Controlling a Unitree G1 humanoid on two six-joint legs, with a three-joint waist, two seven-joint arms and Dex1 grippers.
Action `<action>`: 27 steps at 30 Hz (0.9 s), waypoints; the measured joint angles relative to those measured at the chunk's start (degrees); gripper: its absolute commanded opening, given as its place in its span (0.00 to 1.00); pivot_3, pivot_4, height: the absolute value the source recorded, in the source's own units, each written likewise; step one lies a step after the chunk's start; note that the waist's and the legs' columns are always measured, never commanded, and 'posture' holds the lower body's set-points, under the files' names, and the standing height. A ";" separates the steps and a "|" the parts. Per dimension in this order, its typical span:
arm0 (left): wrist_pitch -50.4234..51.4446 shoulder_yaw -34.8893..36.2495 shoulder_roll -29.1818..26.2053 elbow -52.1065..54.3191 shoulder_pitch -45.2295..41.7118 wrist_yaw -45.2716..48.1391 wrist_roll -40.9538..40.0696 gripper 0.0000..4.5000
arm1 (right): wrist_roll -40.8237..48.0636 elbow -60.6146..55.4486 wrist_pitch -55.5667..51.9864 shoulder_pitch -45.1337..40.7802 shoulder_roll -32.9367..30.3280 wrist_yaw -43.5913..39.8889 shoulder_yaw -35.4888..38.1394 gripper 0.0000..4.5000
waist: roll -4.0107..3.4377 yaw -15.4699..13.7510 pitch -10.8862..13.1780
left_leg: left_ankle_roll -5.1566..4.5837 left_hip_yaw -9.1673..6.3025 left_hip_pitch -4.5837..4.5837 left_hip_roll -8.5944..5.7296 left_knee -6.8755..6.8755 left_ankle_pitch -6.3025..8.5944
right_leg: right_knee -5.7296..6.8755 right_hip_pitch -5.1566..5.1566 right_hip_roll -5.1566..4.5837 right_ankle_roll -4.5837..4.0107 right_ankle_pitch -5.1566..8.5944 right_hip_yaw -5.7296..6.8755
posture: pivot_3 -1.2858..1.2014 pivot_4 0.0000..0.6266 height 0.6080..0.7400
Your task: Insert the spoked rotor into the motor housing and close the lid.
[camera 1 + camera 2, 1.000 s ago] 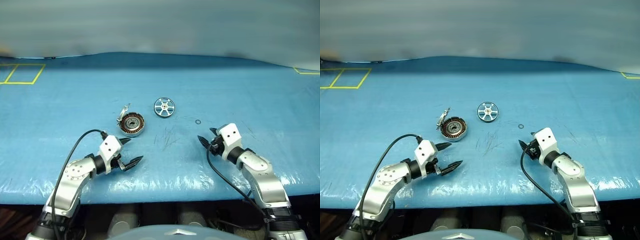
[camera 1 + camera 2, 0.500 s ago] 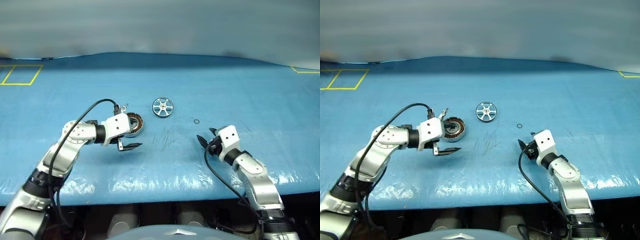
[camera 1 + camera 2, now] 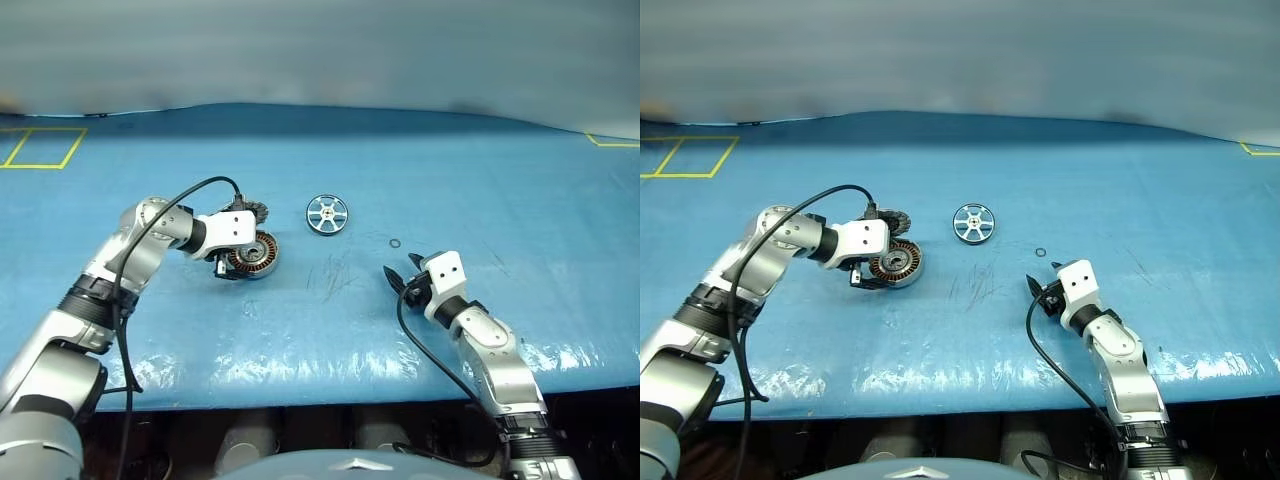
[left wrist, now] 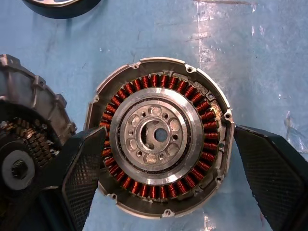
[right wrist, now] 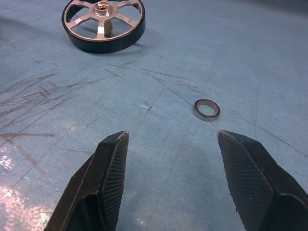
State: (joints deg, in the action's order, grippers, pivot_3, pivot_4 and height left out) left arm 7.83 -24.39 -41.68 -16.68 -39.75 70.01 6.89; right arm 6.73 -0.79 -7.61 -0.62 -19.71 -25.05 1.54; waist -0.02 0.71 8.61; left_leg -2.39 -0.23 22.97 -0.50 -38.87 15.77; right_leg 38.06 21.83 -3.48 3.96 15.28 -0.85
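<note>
Since a second ago, left end effector (image 4: 163,178) has swung over the motor housing (image 4: 161,137), fingers spread astride it; right end effector (image 5: 171,178) hangs spread; spoked rotor (image 3: 327,214) lies untouched on worktop (image 3: 500,200).

Partly hidden in the eye views: the motor housing (image 3: 250,260), behind the left gripper (image 3: 226,268). Cut off by the left wrist view's edges: the lid (image 4: 29,139) and the spoked rotor (image 4: 60,6). Out of view there: small ring (image 3: 394,242).

Workshop bench — blue taped mat (image 3: 520,190)
</note>
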 measured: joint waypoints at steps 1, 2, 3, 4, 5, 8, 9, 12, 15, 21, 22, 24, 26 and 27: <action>-1.17 -0.89 0.67 -1.80 -1.04 0.45 0.72 0.99 | 0.01 0.04 -0.03 -0.03 -0.21 0.02 0.12 0.69 | 0.00 0.00 0.00 | 0.00 0.00 0.00 0.00 -0.05 0.00 | 0.05 0.00 0.00 0.00 0.00 0.00 | 0.52 0.24 1.00; -2.53 -1.64 1.33 -3.71 -2.21 0.89 1.63 0.99 | 0.02 0.01 -0.06 -0.22 -0.25 0.05 0.20 0.69 | 0.02 -0.01 0.01 | 0.00 0.00 0.01 0.00 -0.09 0.00 | 0.08 0.01 0.02 0.00 0.00 0.00 | 0.52 0.24 1.00; -3.99 -2.41 1.70 -5.53 -3.77 1.66 2.40 0.99 | 0.03 0.01 -0.07 -0.44 -0.28 0.09 0.25 0.69 | 0.05 -0.01 0.03 | 0.00 0.00 0.01 0.00 -0.13 0.00 | 0.12 0.00 0.02 0.00 0.00 0.00 | 0.52 0.24 1.00; -5.24 -3.22 1.82 -6.99 -5.17 2.59 3.37 0.99 | 0.04 0.02 -0.11 -0.75 -0.28 0.16 0.26 0.69 | 0.06 -0.01 0.04 | 0.00 0.00 0.01 0.00 -0.14 0.00 | 0.12 0.00 0.02 0.01 0.00 0.00 | 0.52 0.24 1.00; -6.52 -3.90 1.87 -8.30 -6.48 3.82 4.23 0.99 | 0.07 0.00 -0.14 -1.20 -0.29 0.27 0.28 0.69 | 0.05 0.03 0.04 | 0.00 0.01 0.01 -0.01 -0.15 0.00 | 0.13 0.00 0.02 0.02 -0.01 -0.02 | 0.52 0.24 1.00; -8.86 -5.30 2.12 -10.14 -8.52 6.26 5.74 0.99 | 0.10 -0.02 -0.23 -1.48 -0.35 0.42 0.52 0.69 | 0.07 0.10 0.04 | -0.01 0.01 0.01 0.00 -0.15 0.00 | 0.13 0.01 0.02 0.02 -0.01 -0.03 | 0.52 0.24 1.00; -9.54 -5.61 2.10 -10.27 -9.05 7.21 6.30 0.99 | 0.11 -0.02 -0.31 -1.48 -0.36 0.40 0.52 0.69 | 0.06 0.10 0.04 | -0.02 0.02 0.02 0.00 -0.14 0.01 | 0.13 0.02 0.02 0.02 -0.01 -0.03 | 0.52 0.24 1.00; -11.19 -6.45 2.04 -10.32 -10.17 9.54 7.80 0.99 | 0.11 -0.01 -0.48 -1.48 -0.43 0.26 0.51 0.69 | 0.06 0.10 0.04 | -0.03 0.02 0.08 0.00 -0.15 0.01 | 0.11 0.07 0.02 0.02 -0.01 -0.03 | 0.52 0.24 1.00; -12.21 -6.73 2.00 -10.31 -10.72 10.61 9.11 0.99 | 0.11 0.03 -0.52 -1.60 -0.75 -0.04 0.50 0.69 | 0.07 0.10 0.05 | -0.04 0.02 0.12 0.00 -0.16 0.02 | 0.10 0.09 0.02 0.02 -0.01 -0.03 | 0.52 0.24 1.00; -13.36 -6.84 2.01 -10.10 -11.16 11.70 11.11 0.99 | 0.10 0.11 -0.58 -3.19 -1.34 -0.32 0.46 0.69 | 0.06 0.30 0.05 | -0.04 0.01 0.13 0.01 -0.16 0.02 | 0.11 0.11 0.03 0.02 -0.01 -0.02 | 0.52 0.24 1.00; -13.41 -6.84 2.01 -10.07 -11.17 11.77 11.22 0.99 | 0.10 0.13 -0.58 -3.20 -1.38 -0.39 0.42 0.69 | 0.06 0.29 0.05 | -0.05 0.01 0.14 0.01 -0.16 0.02 | 0.11 0.11 0.03 0.02 -0.01 -0.03 | 0.52 0.24 1.00; -14.34 -7.03 1.93 -9.88 -11.15 11.79 12.28 0.99 | 0.10 0.13 -0.62 -3.30 -1.45 -0.56 0.41 0.69 | 0.06 0.36 0.05 | -0.05 0.01 0.15 0.00 -0.16 0.02 | 0.10 0.11 0.02 0.02 -0.01 -0.03 | 0.52 0.24 1.00; -15.45 -7.40 1.67 -8.93 -10.79 11.71 13.43 0.99 | 0.10 0.13 -0.66 -3.61 -1.57 -0.75 0.41 0.69 | 0.05 0.50 0.04 | -0.06 0.02 0.14 0.00 -0.16 0.03 | 0.10 0.10 0.02 0.02 -0.01 -0.04 | 0.52 0.24 1.00; -16.11 -7.60 1.63 -8.46 -10.56 11.49 14.06 0.99 | 0.10 0.12 -0.66 -3.67 -1.68 -0.77 0.42 0.69 | 0.05 0.52 0.04 | -0.06 0.02 0.12 0.01 -0.16 0.03 | 0.11 0.09 0.02 0.02 -0.01 -0.04 | 0.52 0.24 1.00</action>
State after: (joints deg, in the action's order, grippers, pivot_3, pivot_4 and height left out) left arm -8.28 -31.99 -40.05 -25.15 -50.31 81.50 20.95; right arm 6.83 -0.67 -8.27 -4.29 -21.38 -25.83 1.96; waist 0.03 1.23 8.65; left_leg -2.45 -0.21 23.09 -0.49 -39.03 15.80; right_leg 38.16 21.91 -3.46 3.98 15.27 -0.89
